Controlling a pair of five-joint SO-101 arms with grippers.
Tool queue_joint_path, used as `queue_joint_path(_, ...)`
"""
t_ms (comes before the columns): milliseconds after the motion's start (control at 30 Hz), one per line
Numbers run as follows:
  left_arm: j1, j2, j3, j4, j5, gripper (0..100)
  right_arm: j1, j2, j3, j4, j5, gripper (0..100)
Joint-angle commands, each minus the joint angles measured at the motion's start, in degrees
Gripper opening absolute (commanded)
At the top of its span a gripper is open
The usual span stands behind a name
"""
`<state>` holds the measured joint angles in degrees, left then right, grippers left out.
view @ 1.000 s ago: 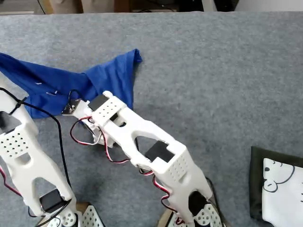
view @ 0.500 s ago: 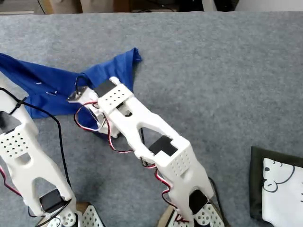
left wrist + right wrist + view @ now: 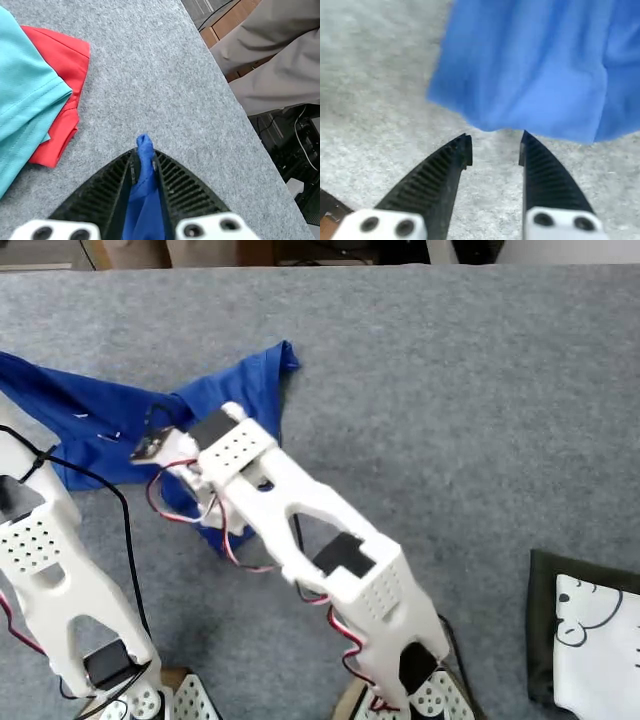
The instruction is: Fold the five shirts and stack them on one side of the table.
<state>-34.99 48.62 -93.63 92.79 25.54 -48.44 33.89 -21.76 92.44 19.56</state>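
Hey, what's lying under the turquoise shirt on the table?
A red shirt lies under the turquoise shirt, one side sticking out onto the grey table. The rest of it, and anything else beneath, is covered.

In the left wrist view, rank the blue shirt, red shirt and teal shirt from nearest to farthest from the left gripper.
1. blue shirt, held in the left gripper.
2. red shirt, its edge poking out toward the gripper.
3. teal shirt, overlapping the red one, slightly farther.

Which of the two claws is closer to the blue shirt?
Left. The left gripper is shut on a fold of the blue shirt; the right gripper hangs open just short of its edge.
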Motion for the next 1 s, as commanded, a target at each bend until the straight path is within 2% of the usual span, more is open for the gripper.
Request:
queue_joint_path(0, -0.7, -0.84, -1.67, -1.41, -0.35, 2, -2.51, -5.23, -1.54, 0.35, 0.26, 17.4)
queue_joint_path(433, -1.67, -0.84, -1.93, -1.67, -0.35, 2, -7.52, 4.44, -0.92, -2.55, -2.99, 17.5)
queue_joint_path(667, -1.67, -0.84, -1.67, -1.93, -0.35, 2, -10.42, 4.53, -0.92, -2.9, -3.16, 17.5)
queue_joint_path(967, -1.67, -0.84, -1.67, -1.93, -0.35, 2, -10.51, 4.09, -0.66, -3.25, -3.16, 17.5)
